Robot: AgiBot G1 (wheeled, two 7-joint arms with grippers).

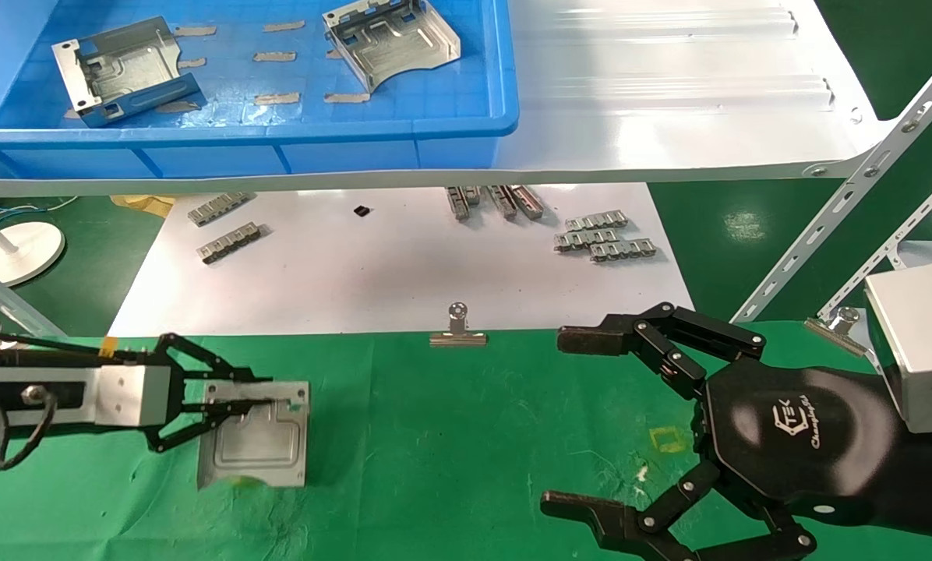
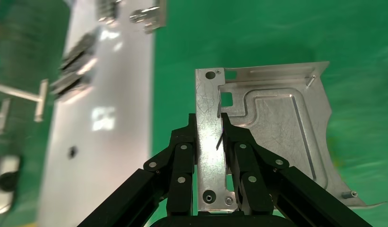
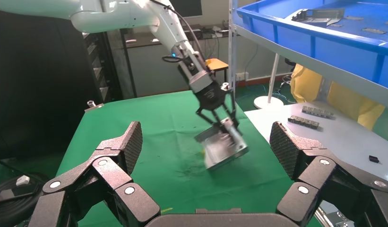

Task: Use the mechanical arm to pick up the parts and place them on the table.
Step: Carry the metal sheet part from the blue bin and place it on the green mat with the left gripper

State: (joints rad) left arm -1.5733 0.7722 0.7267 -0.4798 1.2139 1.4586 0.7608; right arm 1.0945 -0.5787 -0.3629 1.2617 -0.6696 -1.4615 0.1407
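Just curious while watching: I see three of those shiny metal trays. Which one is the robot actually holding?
The sheet-metal tray over the green cloth, clamped along one edge by the left gripper. The other two trays lie untouched in the blue bin on the shelf.

The only readable marking is a white logo on the right gripper's (image 1: 591,425) black palm in the head view: an angular emblem reading "TEK", with a slanted script line beside it that looks like "Changingtek", though its letters are too small to be sure. No other text can be read anywhere.
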